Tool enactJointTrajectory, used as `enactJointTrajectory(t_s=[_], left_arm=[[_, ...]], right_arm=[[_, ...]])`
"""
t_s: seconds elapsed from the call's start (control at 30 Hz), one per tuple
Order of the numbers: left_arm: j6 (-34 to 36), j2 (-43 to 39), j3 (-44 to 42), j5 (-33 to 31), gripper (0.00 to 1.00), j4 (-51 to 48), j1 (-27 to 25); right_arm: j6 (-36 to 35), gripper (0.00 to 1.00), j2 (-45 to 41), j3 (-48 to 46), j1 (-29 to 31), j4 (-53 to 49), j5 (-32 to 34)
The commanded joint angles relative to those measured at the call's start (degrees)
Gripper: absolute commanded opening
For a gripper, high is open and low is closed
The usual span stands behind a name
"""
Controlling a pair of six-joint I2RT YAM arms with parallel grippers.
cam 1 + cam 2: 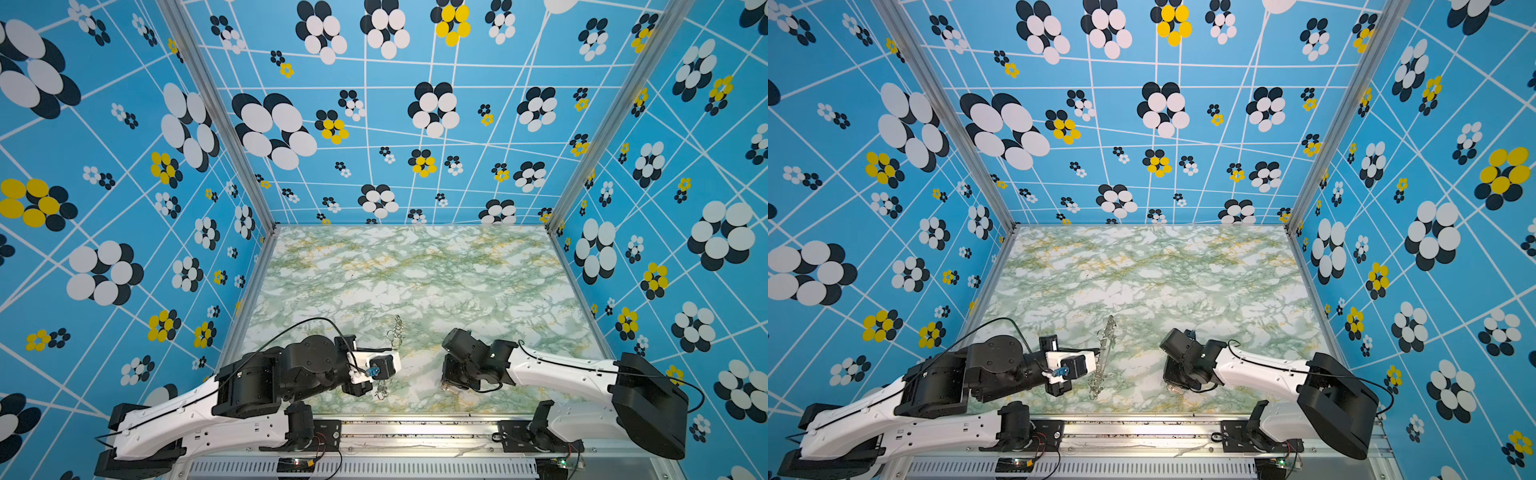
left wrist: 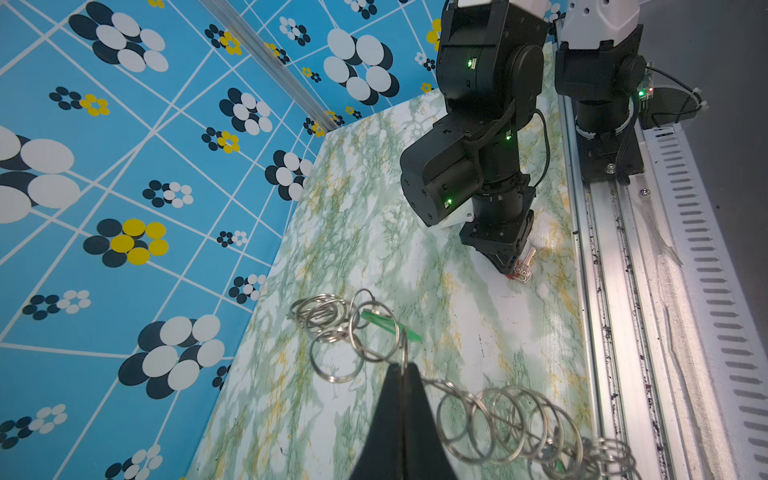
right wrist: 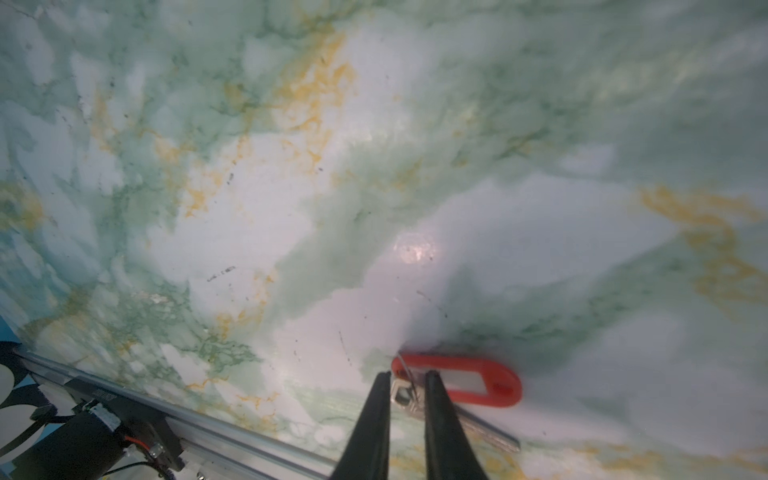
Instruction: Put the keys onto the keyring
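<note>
Gripping the keyring (image 1: 1105,345) on edge over the bench (image 1: 415,282) with the left jaws closed tight on its thin plate, with a green tag (image 2: 384,323) in among the hanging wire rings (image 2: 326,316). About to pinch the head of a silver key (image 3: 405,397) between narrowly set right jaws, low on the bench near the front rail (image 1: 415,432), touching its red tag (image 3: 469,382), well apart from the keyring.
</note>
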Motion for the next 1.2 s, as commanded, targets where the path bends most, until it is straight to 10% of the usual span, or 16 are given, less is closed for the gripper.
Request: enactJointTrajectory(t_s=[0.0, 0.8, 1.17], left_arm=[[-0.02, -0.77, -0.38, 0.40, 0.00, 1.78, 0.47], [-0.32, -1.29, -0.38, 0.54, 0.00, 1.54, 0.75], [0.02, 0.95, -1.15, 1.33, 0.00, 4.33, 0.73]], right_arm=[[-0.86, 0.19, 0.93, 1.18, 0.52, -2.09, 0.94], [-2.19, 0.00, 1.89, 2.00, 0.43, -2.56, 0.62], [-21.13, 0.00, -3.46, 9.02, 0.68, -9.28, 2.04]])
